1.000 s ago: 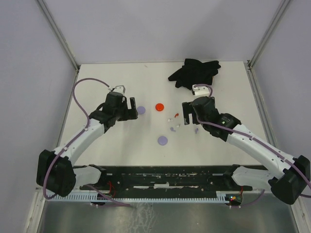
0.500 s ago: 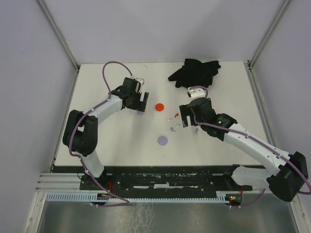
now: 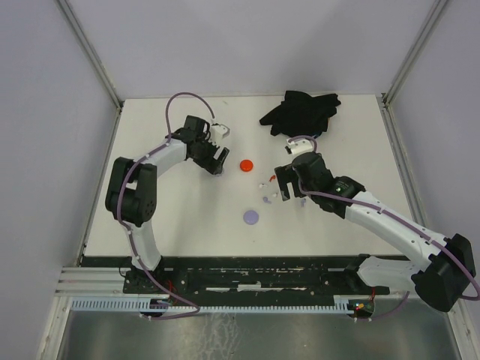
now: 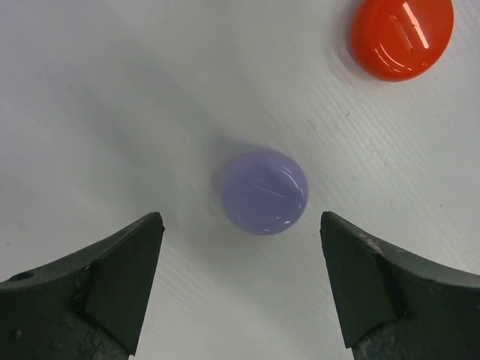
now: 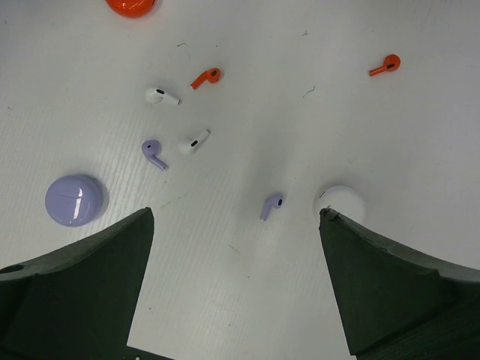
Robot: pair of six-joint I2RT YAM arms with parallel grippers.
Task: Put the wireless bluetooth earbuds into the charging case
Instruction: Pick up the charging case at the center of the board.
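My left gripper (image 4: 240, 281) is open, and a round lavender disc (image 4: 264, 191) lies just beyond its fingertips, level with the gap. A red disc (image 4: 401, 37) lies further off. My right gripper (image 5: 236, 277) is open above the scattered earbuds: two red (image 5: 206, 77) (image 5: 385, 66), two white (image 5: 161, 96) (image 5: 195, 141), two lavender (image 5: 154, 154) (image 5: 271, 205). A white disc (image 5: 340, 203) lies well below its right finger, and a second lavender disc (image 5: 73, 199) lies at the left. In the top view the left gripper (image 3: 219, 161) and right gripper (image 3: 287, 187) flank the red disc (image 3: 246, 165).
A crumpled black cloth (image 3: 300, 111) lies at the back right of the white table (image 3: 172, 217). The second lavender disc (image 3: 251, 217) sits nearer the front, between the two arms. Grey walls enclose the table on three sides.
My left arm has swung from the near left toward the far middle, bringing its gripper over the lavender disc. My right gripper has stayed nearly in place over the earbuds.
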